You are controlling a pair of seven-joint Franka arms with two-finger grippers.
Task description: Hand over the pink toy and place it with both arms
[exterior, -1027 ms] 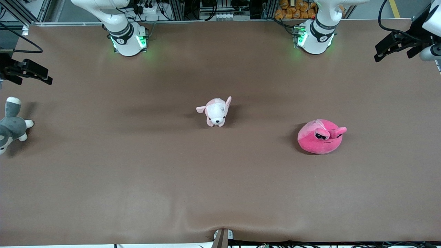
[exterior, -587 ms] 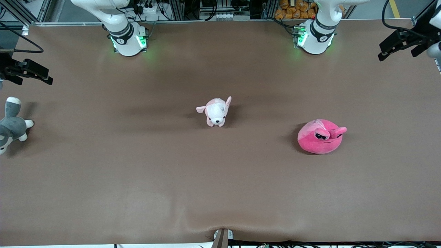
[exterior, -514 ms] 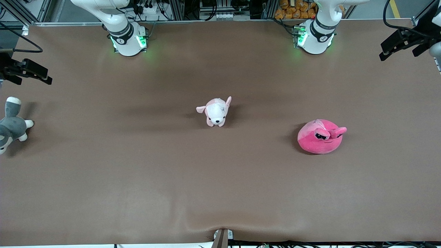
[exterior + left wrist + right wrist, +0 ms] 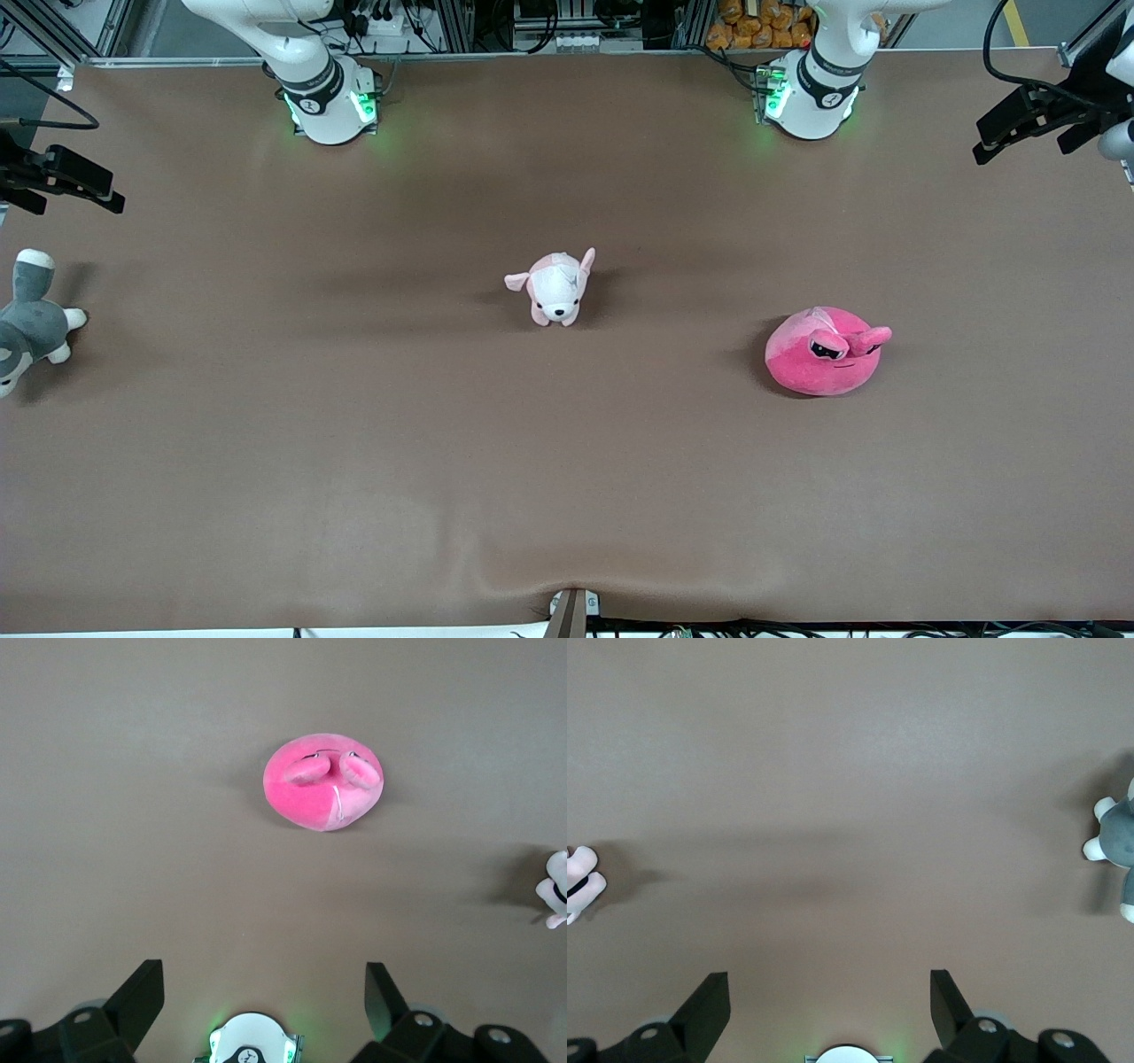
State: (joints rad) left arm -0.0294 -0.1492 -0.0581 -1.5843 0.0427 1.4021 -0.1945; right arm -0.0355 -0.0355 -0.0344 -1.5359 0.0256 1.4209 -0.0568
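Viewing both wrist feeds, we see the left gripper [image 4: 259, 992] with fingers spread, high above the table, the pink toy [image 4: 826, 351] lying untouched ahead of it; the right gripper [image 4: 828, 992] is likewise spread.

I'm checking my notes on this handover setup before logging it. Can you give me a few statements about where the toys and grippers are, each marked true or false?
1. The pink toy lies on the table, held by neither gripper. True.
2. The left gripper is shut. False: its fingers stand wide apart, up in the air.
3. The puppy plush is nearer the front camera than the pink toy. False: it lies farther.
4. The grey plush lies at the right arm's end of the table. True.
5. The right gripper is open. True.
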